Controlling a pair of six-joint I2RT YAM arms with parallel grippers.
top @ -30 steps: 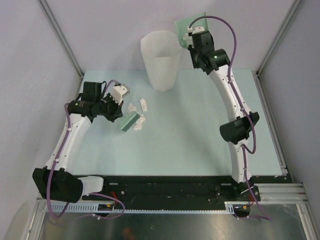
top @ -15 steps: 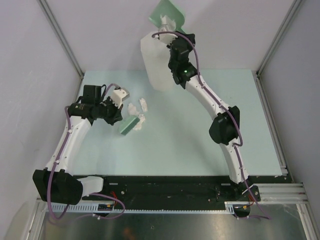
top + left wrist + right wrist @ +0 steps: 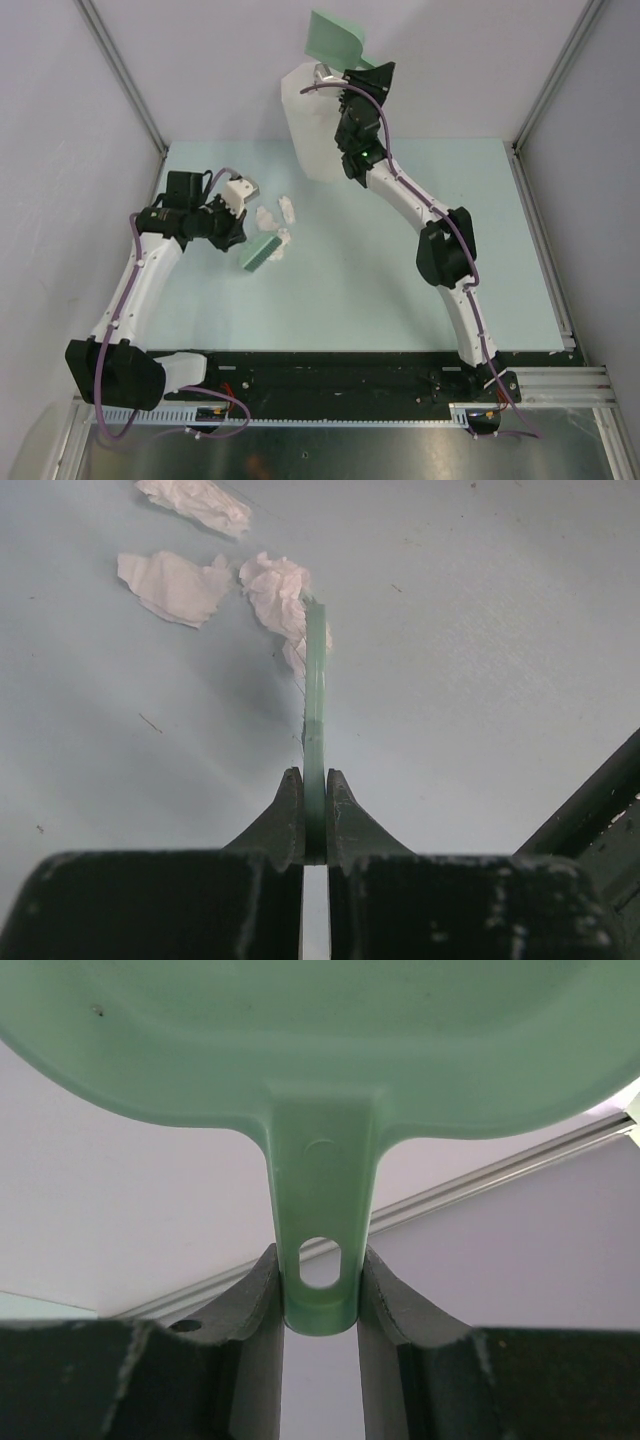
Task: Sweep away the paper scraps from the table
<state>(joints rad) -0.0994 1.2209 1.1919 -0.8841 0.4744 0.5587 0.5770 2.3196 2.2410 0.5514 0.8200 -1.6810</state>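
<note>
Several crumpled white paper scraps (image 3: 267,215) lie on the pale green table (image 3: 400,260) at the left; the left wrist view shows three of them (image 3: 175,580). My left gripper (image 3: 238,232) is shut on a thin green brush (image 3: 258,252), seen edge-on in the left wrist view (image 3: 315,710), with its far end touching one scrap (image 3: 280,595). My right gripper (image 3: 345,75) is shut on the handle (image 3: 318,1250) of a green dustpan (image 3: 335,38) and holds it raised above the tall white bin (image 3: 315,125). The dustpan's inside is hidden.
The white bin stands at the back middle of the table. Grey walls with metal frame posts (image 3: 120,70) close in the left, back and right. The black base rail (image 3: 340,375) runs along the near edge.
My right arm has swung the dustpan from the back right leftward to above the bin and tilted it. My left arm and brush have barely moved.
</note>
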